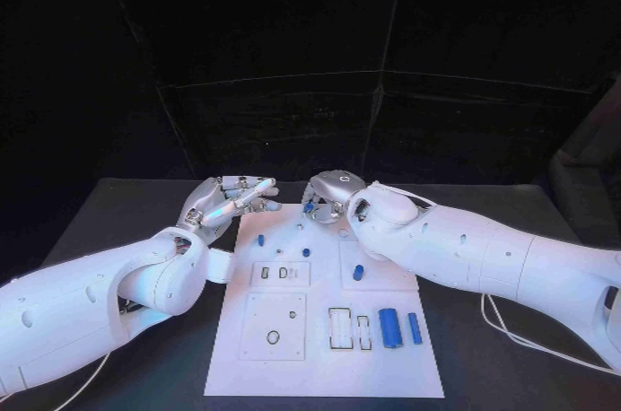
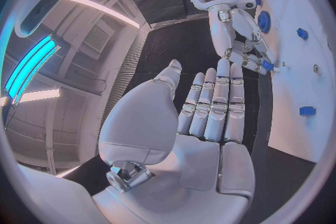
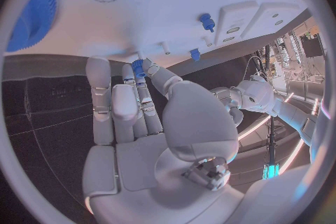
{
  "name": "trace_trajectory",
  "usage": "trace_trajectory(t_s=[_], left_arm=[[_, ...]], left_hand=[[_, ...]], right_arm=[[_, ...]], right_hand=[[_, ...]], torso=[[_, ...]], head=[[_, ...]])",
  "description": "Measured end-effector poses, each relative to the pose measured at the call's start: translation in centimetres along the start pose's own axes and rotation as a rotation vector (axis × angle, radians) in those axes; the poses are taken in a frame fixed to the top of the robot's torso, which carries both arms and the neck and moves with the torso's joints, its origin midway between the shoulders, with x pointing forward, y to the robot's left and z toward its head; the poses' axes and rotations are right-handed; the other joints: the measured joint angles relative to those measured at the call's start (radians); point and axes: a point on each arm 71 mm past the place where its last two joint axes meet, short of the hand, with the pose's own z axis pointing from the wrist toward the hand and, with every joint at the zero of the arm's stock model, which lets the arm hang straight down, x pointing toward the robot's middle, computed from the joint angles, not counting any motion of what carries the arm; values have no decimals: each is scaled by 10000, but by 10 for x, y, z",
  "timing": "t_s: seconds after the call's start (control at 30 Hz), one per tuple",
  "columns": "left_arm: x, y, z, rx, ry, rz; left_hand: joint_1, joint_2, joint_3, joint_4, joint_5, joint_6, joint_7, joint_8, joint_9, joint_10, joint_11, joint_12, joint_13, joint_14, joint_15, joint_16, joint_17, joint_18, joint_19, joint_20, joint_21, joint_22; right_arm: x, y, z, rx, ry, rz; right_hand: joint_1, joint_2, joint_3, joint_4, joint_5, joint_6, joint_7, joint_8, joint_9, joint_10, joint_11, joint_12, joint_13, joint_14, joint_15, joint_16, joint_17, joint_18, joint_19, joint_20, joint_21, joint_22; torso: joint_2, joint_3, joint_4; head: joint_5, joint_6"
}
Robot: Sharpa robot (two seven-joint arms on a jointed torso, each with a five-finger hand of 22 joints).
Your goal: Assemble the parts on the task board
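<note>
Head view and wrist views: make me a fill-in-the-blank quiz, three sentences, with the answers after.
1. The silver left hand, fingers apart, holds ___.
2. The silver right hand pinches a small ___ part at its fingertips.
3. Two long blue cylinders lie side by side at the white task board's near ___ corner.
Missing words: nothing; blue; right.

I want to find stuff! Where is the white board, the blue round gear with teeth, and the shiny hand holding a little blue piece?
white task board (image 1: 389,375): head view, bare near corner.
blue toothed gear (image 3: 33,15): right wrist view, its ridged face.
right hand (image 3: 140,109): right wrist view, palm below the fingers that pinch the small blue part (image 3: 138,67).
</note>
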Motion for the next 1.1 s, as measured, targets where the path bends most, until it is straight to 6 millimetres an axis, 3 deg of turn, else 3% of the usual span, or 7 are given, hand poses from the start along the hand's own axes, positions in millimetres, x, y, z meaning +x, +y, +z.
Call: trace_trajectory(t_s=[0.5,0.63,0.7,0.9,1.03,1.1], left_arm=[[0,-1,0,-2,33,-6],[0,-1,0,-2,39,-6],[0,-1,0,-4,45,-9],[0,-2,0,-5,63,-13],[-1,-2,0,-9,65,-12],[-1,-2,0,-13,64,-11]], left_hand=[[0,0,0,0,0,0,0,0,0,0,0,0,1,0,0,0,9,-1,0,0,0,2],[0,0,0,0,0,0,0,0,1,0,0,1,1,0,0,0,9,-1,0,0,0,2],[0,0,-28,-28,0,0,0,0,1,0,0,1,1,0,0,0,9,-1,0,0,0,-8],[0,0,-28,-28,0,0,0,0,1,0,0,1,1,0,0,0,8,0,0,0,0,-7],[0,0,-28,-28,0,0,0,0,1,1,0,1,1,0,0,1,8,-1,0,0,-40,-7],[0,0,-28,-28,0,0,0,0,1,1,0,1,1,0,1,1,8,0,-1,0,-39,-7]], right_arm=[[2,4,4,14,231,-32],[3,3,5,58,269,-53],[3,2,5,97,280,-64],[3,2,6,159,284,-79],[2,2,3,118,233,-60],[1,0,0,88,165,-40]], right_hand=[[-91,-203,99,100,1,-158,58,0,19,-245,61,0,-9,7,7,0,-40,0,-127,55,39,-18],[-43,-426,136,198,2,-474,124,9,7,-668,123,-41,-30,1,112,-55,-243,0,-333,107,-11,-254],[-39,-629,48,286,3,-992,161,9,-17,-1069,192,-41,-30,-18,200,-206,-462,0,-560,161,-234,-576],[-23,-683,-34,368,3,-1245,184,9,-20,-1258,217,2,-24,-18,199,-232,-567,0,-609,181,-293,-694],[-13,-937,-312,489,3,-1459,191,9,-20,-1490,221,12,-21,-18,199,-290,-658,0,-661,234,-332,-798],[-10,-933,-480,557,3,-1479,197,9,-15,-1615,252,12,-21,-34,215,-290,-702,0,-661,233,-357,-848]], torso=[[27,-10,-12],[36,-13,-12],[35,-13,-12],[32,-17,-12],[23,-17,-12],[18,-14,-16]], head=[[35,-63],[48,-63],[58,-66],[66,-81],[59,-73],[47,-67]])
